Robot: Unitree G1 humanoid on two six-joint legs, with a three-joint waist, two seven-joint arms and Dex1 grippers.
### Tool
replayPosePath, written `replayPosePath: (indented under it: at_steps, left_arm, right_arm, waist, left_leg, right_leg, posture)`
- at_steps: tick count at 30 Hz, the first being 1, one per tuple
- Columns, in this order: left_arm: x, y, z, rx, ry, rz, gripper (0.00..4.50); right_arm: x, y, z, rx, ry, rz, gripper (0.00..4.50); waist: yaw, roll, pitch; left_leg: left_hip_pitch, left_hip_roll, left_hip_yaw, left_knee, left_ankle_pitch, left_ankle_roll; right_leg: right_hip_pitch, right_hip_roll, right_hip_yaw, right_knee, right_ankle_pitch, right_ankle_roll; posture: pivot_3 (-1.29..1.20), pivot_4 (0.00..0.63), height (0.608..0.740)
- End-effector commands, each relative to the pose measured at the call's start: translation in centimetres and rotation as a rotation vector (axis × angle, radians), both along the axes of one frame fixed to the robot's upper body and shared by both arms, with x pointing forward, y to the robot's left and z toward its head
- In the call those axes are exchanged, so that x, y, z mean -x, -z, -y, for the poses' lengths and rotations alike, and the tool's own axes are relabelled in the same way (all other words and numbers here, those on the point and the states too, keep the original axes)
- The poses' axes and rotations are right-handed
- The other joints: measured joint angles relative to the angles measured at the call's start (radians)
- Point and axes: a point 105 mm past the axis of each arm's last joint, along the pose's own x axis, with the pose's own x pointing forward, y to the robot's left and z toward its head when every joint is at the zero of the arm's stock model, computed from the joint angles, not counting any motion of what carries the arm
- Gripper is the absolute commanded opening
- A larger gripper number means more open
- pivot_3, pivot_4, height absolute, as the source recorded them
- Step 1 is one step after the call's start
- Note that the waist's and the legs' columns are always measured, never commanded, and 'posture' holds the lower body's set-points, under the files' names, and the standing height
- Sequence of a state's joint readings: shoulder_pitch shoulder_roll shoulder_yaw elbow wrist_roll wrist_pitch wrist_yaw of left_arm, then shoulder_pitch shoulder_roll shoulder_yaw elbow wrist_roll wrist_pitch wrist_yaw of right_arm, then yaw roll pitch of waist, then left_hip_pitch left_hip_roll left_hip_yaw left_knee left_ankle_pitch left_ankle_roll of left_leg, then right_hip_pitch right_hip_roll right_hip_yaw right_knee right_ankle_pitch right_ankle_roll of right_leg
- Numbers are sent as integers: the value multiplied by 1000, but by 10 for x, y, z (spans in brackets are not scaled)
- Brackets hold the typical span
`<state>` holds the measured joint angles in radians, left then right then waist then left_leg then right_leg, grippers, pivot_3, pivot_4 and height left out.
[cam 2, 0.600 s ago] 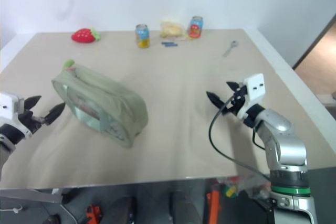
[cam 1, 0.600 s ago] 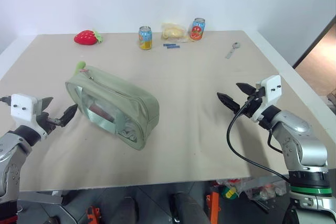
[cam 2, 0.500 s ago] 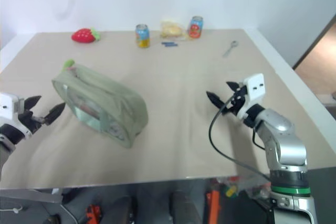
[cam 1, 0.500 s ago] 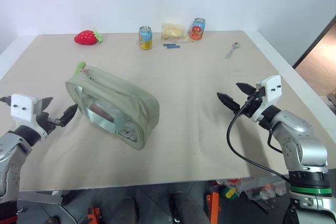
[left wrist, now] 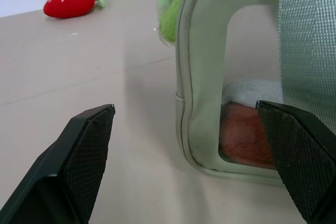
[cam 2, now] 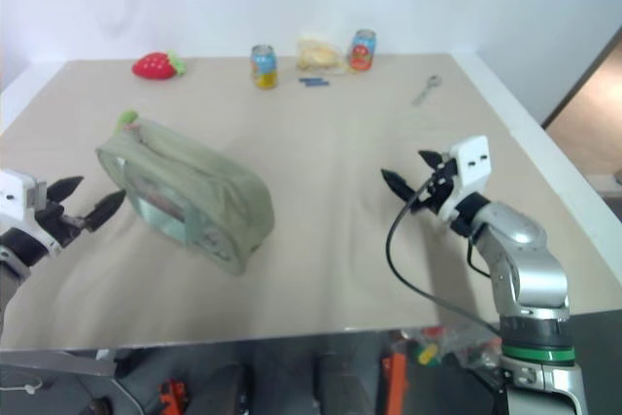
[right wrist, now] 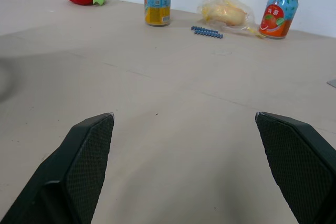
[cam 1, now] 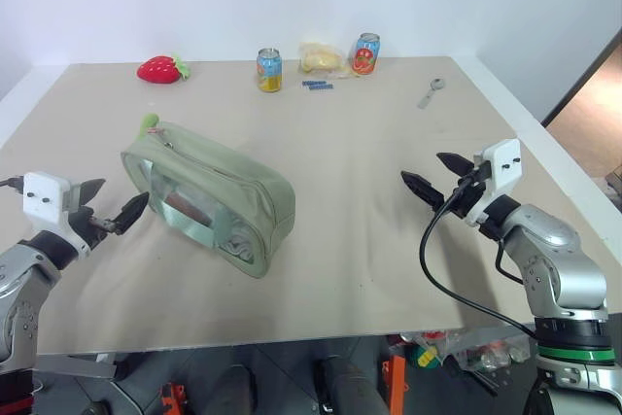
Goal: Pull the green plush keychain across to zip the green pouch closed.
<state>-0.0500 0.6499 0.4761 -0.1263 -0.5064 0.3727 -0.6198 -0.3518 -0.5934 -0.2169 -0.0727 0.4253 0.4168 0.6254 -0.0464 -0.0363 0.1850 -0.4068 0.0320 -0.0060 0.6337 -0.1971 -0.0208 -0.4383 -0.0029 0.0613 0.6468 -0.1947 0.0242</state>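
Two drink cans (cam 1: 269, 69), one pouch (cam 1: 209, 196), perhaps one spoon (cam 1: 431, 92).

beige table (cam 1: 389, 240), green pouch (cam 1: 209, 196), plush strawberry (cam 1: 161, 69), two cans (cam 1: 269, 70), spoon (cam 1: 431, 93)

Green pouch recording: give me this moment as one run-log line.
left gripper: open, beside green pouch, not touching | right gripper: open, over bare table | green plush keychain: at pouch's far end, untouched

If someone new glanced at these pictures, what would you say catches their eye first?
Probably the green pouch, lying slantwise on the table's left half with the green plush keychain at its far end. Next, the two open pincers flanking it: the left pincer close beside the pouch's near-left end, the right pincer well off to its right, holding nothing.
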Motion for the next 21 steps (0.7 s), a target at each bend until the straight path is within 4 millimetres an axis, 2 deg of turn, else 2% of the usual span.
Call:
replayPosePath:
  at_steps: [1,4,7,12,15,17,21]
  left_arm:
    - [7,-21,-7,-11,16,55,4475]
    - [13,-34,-10,10,49,84,4475]
    - [24,-51,3,4,177,100,4475]
    - [37,-68,25,-8,343,84,4475]
    - [44,-77,44,-11,446,79,4475]
    - [49,-85,60,-36,538,75,4475]
    - [50,-104,82,-114,683,109,4475]
  right_arm:
    - [1,-17,3,3,2,65,4482]
    - [0,-18,2,0,-3,64,4482]
    - [-1,-22,-2,-11,-26,63,4482]
    - [-1,-29,-13,-38,-94,54,4482]
    - [18,-42,-37,-134,-304,13,4482]
    - [33,-41,-50,-122,-438,-56,4482]
    - [39,-47,-57,-88,-512,-79,4482]
  waist:
    - [0,0,0]
    - [-1,0,0]
    - [-1,-1,0]
    - [-1,-1,1]
    - [-1,-1,1]
    - [-1,-1,1]
    - [0,-1,1]
  left_leg:
    - [0,0,0,0,0,0]
    - [0,0,0,0,0,0]
    - [-1,1,0,0,0,0]
    - [-1,1,1,0,0,0]
    - [0,1,1,0,0,0]
    - [-1,1,1,0,0,0]
    - [-1,1,1,0,0,0]
  right_leg:
    - [0,0,0,0,0,0]
    - [-1,0,0,0,0,0]
    - [-1,1,0,0,0,0]
    - [-1,0,1,0,0,0]
    - [-1,0,1,0,0,0]
    - [-1,1,1,0,0,0]
    - [-1,1,0,0,0,0]
  posture:
    - [0,150,740]
    - [0,150,740]
    - [0,150,740]
    - [0,150,740]
    - [0,150,740]
    - [0,150,740]
    - [0,150,740]
